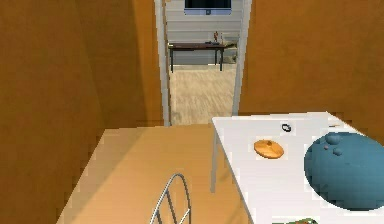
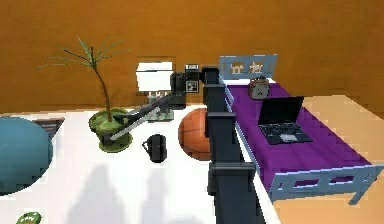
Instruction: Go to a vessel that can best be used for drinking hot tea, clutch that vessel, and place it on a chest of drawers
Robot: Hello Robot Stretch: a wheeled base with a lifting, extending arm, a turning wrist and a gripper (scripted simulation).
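Note:
A dark mug point(image 2: 153, 150) with a handle on its left stands upright on the white table point(image 2: 110, 190) in the arm side view. The arm's dark bar point(image 2: 228, 150) rises past a basketball point(image 2: 197, 135) that lies just right of the mug. My gripper point(image 2: 124, 131) reaches down and left from the two white marked squares point(image 2: 192, 82); its grey fingers point(image 2: 140, 118) end at the green pot of a plant point(image 2: 108, 125), above and left of the mug. With the pot behind the fingertips, I cannot tell whether the gripper holds anything.
A big blue ball point(image 2: 20, 155) point(image 1: 345, 170) sits on the table, along with an orange round thing point(image 1: 268, 149) and a small dark ring point(image 1: 287, 127). A purple bed point(image 2: 300, 140) carries a laptop point(image 2: 280, 120). Ahead are a chair back point(image 1: 172, 205) and a doorway point(image 1: 200, 70).

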